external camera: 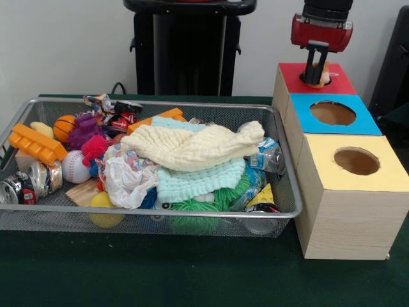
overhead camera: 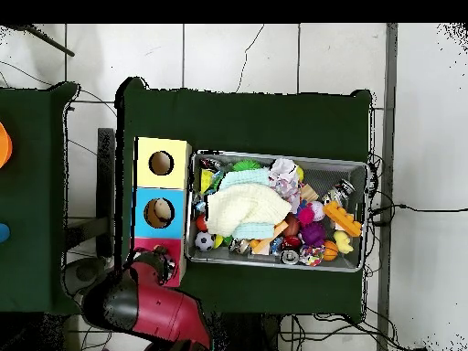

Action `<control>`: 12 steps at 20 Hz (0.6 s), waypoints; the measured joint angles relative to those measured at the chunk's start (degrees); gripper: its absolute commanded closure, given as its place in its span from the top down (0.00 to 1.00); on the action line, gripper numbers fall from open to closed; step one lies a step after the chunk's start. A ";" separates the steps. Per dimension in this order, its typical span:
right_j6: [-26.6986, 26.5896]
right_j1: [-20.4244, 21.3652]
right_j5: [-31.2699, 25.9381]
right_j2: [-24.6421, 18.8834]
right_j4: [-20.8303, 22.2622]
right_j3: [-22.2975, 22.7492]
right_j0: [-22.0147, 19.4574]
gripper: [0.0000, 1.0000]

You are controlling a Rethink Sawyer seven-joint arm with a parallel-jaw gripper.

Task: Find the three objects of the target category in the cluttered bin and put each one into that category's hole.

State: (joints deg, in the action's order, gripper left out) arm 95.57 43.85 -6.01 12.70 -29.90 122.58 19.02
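Three boxes, one bin, two cloths

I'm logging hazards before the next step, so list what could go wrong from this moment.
1. The gripper holds a tan toy at the red hole; released off-centre, it might catch on the rim instead of dropping.
2. Cloths cover the middle of the bin, so any remaining toys may be hidden and missed.
3. Digging under them could drag clutter over the bin's low edge.
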 measured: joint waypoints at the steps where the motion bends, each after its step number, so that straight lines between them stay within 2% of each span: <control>1: 0.00 -0.01 0.13 -0.07 0.00 0.01 -0.04 0.00; 12: 0.00 -0.04 1.13 -1.05 0.00 0.02 -0.76 0.00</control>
State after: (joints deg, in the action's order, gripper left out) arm 95.57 43.81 -4.87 11.65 -29.90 122.61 18.26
